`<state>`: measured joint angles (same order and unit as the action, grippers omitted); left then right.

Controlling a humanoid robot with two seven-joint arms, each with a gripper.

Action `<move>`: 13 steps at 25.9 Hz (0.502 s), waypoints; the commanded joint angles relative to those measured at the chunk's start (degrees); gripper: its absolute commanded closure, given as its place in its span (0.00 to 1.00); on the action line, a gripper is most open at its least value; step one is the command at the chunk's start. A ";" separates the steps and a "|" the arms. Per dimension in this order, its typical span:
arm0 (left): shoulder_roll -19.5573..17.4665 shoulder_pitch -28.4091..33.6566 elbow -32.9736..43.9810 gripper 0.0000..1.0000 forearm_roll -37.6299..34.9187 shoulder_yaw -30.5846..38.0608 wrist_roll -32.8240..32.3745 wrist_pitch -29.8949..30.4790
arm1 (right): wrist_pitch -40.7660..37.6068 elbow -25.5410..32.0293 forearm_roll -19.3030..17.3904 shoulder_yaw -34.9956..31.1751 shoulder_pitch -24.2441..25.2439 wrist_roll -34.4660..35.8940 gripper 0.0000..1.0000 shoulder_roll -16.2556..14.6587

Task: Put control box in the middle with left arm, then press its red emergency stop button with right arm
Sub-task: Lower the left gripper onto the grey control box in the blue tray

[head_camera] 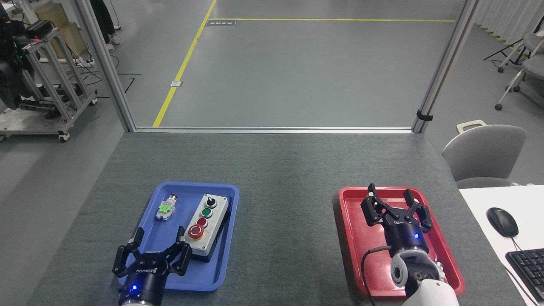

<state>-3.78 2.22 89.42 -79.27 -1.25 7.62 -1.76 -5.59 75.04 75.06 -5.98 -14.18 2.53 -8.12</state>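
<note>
The control box point(207, 226) lies in the blue tray point(168, 199), along its right side, with a black knob at the far end, then green, small red and large red buttons. My left gripper point(159, 235) hovers open over the tray's near end, its fingers spread just left of the box's near end, holding nothing. Over the red tray point(352, 231) my right gripper point(391, 193) stands open and empty. The bare grey tabletop of the middle point(287, 221) lies between the two trays.
A small loose push-button part with a green tag point(166, 207) lies in the blue tray left of the box. A white desk with a mouse point(502, 222) and keyboard point(529, 267) adjoins the table's right edge. A grey chair point(484, 155) stands behind it.
</note>
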 commanded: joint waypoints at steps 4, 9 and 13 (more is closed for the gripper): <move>-0.18 0.95 -0.30 0.01 -0.01 0.02 4.33 0.80 | -0.04 0.02 0.00 0.00 -0.15 0.01 0.00 0.03; -0.44 1.03 1.63 0.01 0.17 0.63 5.21 4.14 | -0.04 0.02 0.00 0.00 -0.15 0.01 0.00 0.03; -0.35 0.86 2.25 0.01 0.43 0.02 5.65 8.27 | 0.05 -0.07 0.00 0.00 -0.24 0.01 0.00 -0.06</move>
<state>-4.04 3.20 91.15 -79.01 -0.91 12.97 3.47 -5.59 75.05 75.06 -5.98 -14.39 2.52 -8.10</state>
